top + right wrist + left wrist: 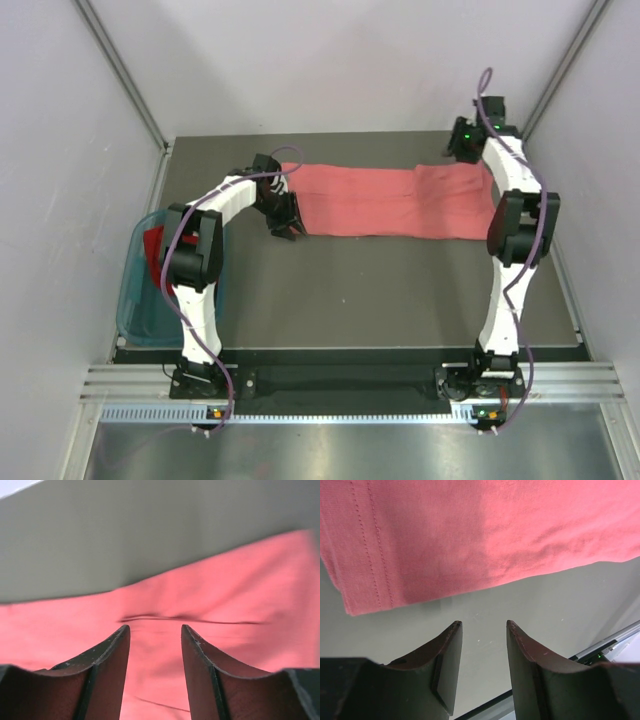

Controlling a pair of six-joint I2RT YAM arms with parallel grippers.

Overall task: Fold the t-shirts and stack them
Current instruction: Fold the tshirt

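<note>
A salmon-pink t-shirt (390, 200) lies folded into a long flat strip across the back of the table. My left gripper (288, 230) hovers just off the strip's left end; in the left wrist view the left gripper (484, 625) stands open over bare table, the shirt's hemmed edge (470, 535) just beyond its tips. My right gripper (458, 152) is at the strip's far right end; in the right wrist view the right gripper (154, 627) is open above the pink cloth (210, 605), nothing between its fingers. A deep red t-shirt (152, 243) lies bunched in the basket.
A teal plastic basket (135, 300) stands on the table at its left edge, beside the left arm. White walls close in on the left, right and back. The dark table top (380, 290) stretches in front of the strip to the near edge.
</note>
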